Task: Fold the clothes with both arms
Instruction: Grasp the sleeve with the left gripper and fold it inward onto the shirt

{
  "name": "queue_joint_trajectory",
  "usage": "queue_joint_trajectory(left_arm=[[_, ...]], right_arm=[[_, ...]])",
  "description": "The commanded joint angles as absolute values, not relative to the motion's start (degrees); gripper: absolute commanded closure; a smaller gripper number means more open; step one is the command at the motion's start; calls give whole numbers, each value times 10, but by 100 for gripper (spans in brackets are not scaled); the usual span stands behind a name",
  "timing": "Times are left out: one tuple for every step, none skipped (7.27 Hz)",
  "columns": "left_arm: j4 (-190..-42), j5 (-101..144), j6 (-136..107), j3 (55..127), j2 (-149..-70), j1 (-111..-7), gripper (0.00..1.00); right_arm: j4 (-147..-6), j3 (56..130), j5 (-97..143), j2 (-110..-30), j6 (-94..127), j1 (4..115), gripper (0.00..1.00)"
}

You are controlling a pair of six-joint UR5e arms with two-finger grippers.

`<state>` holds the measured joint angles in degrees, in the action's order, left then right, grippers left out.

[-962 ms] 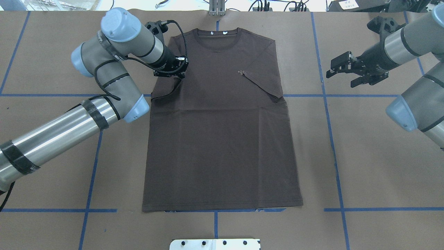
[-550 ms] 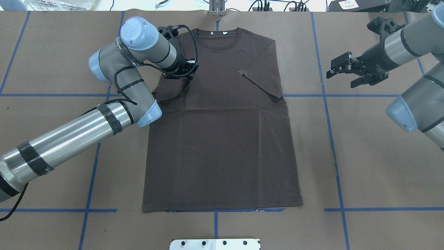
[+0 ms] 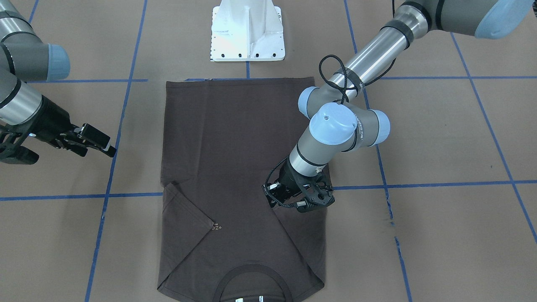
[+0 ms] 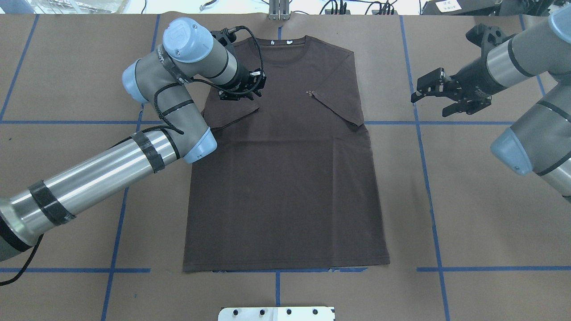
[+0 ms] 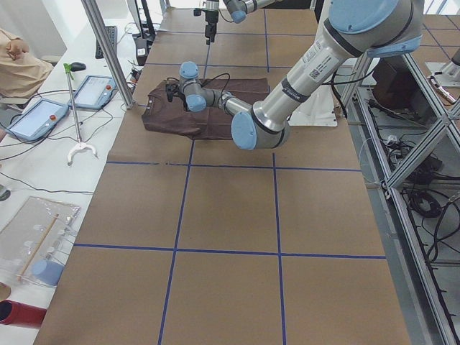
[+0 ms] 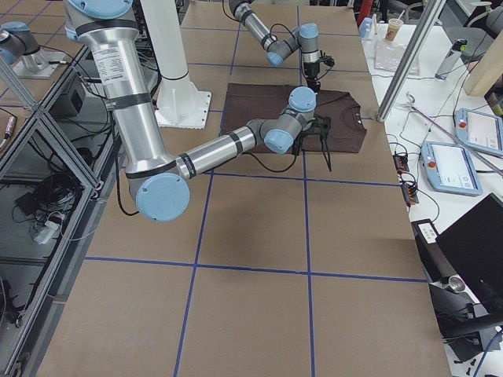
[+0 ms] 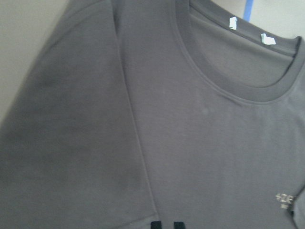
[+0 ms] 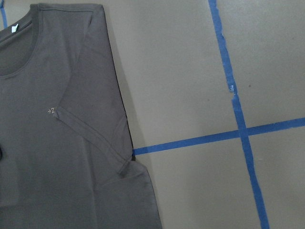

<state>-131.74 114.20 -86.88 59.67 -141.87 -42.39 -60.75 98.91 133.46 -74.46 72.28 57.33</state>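
The dark brown T-shirt (image 4: pixel 285 187) lies flat on the brown table, collar at the far edge. Its sleeve on my right side is folded in over the chest (image 4: pixel 339 107). My left gripper (image 4: pixel 243 94) hovers low over the other shoulder area, opening to let go of the corner of the left sleeve (image 3: pixel 293 226), which is drawn inward onto the shirt body. In the left wrist view the two fingertips (image 7: pixel 155 225) sit close together at the sleeve hem. My right gripper (image 4: pixel 428 101) stands open over bare table, right of the shirt, holding nothing.
The white pedestal base (image 3: pixel 247 37) stands at the near table edge by the shirt hem. Blue tape lines (image 4: pixel 424 160) grid the table. A metal post (image 4: pixel 279 11) rises behind the collar. Benches with tablets (image 5: pixel 39 115) flank the far side.
My left gripper has moved to the right over the shirt, carrying the sleeve inward so that it lies flatter. The right gripper has shifted slightly up and left.
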Motion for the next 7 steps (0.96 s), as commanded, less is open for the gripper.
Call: queue_joint_trajectory(left_arm=[[-1310,1145,-879,657,-1407,-422,45],[-1305,1153,-882,723,-1377,-422,41],[-1286,1158,-889,842,-1303,-422,39],[-1274,1158,-889,930,-1243,-421,38],[-1274,1160,-889,963,-1213,-420,36],[-1275,1175,-891,982,-1196,-419,36],[-1275,1175,-908,985,-1194,-418,36]], right_arm=[[-608,1053,1313,-777,778,536,0],[-610,1116,1233,-827,811,465,0],[-613,1156,1117,-863,862,369,0],[-613,1166,1055,-866,937,304,0],[-614,1185,978,-880,1001,228,1],[-614,1197,875,-886,1076,143,3],[-631,1196,794,-885,1112,75,4]])
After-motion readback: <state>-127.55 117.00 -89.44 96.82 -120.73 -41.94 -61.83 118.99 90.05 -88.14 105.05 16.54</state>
